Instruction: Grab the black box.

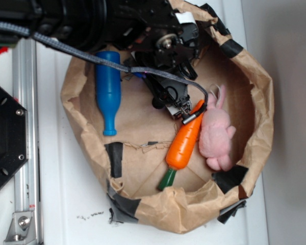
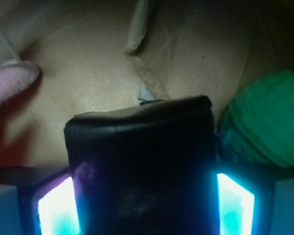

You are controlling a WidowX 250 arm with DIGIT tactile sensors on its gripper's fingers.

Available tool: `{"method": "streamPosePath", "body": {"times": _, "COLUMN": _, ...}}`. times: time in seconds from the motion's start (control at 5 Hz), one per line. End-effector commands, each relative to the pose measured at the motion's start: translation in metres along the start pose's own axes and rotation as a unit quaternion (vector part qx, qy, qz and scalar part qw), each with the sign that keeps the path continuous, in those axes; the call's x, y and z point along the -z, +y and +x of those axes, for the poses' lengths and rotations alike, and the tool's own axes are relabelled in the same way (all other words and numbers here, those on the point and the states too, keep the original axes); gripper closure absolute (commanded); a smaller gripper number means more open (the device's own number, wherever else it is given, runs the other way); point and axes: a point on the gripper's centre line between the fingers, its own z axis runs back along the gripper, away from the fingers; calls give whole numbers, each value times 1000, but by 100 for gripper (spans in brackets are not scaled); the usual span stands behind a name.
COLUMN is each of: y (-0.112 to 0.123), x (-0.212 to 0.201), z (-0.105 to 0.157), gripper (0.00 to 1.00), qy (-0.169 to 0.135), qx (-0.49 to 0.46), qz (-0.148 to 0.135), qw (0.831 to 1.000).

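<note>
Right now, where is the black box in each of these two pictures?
Exterior: not visible; the arm hides the spot.
Wrist: the black box fills the lower centre, between the lit fingers.
Shared landmark: the pink plush bunny, at the left edge of the wrist view.

Glossy black box (image 2: 142, 166), green ball (image 2: 264, 120)

The arm (image 1: 92, 20) is all matte black, chunky rounded housings up top. A grey braided cable (image 1: 81, 53) runs along it down toward the gripper (image 1: 173, 104), ending in a silvery metal plug next to the claw. There's a round silvery hub with screws just above the claw. In the wrist view, the finger pads (image 2: 59, 208) glow bright white-cyan.
</note>
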Motion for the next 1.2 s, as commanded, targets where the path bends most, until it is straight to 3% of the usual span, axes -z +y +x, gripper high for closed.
{"method": "streamPosePath", "body": {"times": 0.0, "y": -4, "x": -18, "z": 12, "gripper": 100, "qy": -40, "qx": 38, "qz": -16, "qw": 998}}
{"method": "streamPosePath", "body": {"times": 0.2, "y": -7, "x": -25, "z": 14, "gripper": 100, "qy": -31, "qx": 57, "qz": -33, "qw": 997}}
{"method": "streamPosePath", "body": {"times": 0.4, "y": -16, "x": -64, "z": 11, "gripper": 100, "qy": -21, "qx": 101, "qz": -73, "qw": 992}}
{"method": "streamPosePath", "body": {"times": 0.6, "y": -31, "x": -115, "z": -3, "gripper": 100, "qy": -14, "qx": 185, "qz": -91, "qw": 979}}
{"method": "streamPosePath", "body": {"times": 0.8, "y": -45, "x": -151, "z": -14, "gripper": 100, "qy": -2, "qx": 250, "qz": -87, "qw": 964}}
{"method": "streamPosePath", "body": {"times": 1.0, "y": -54, "x": -152, "z": -20, "gripper": 100, "qy": 16, "qx": 257, "qz": -64, "qw": 964}}
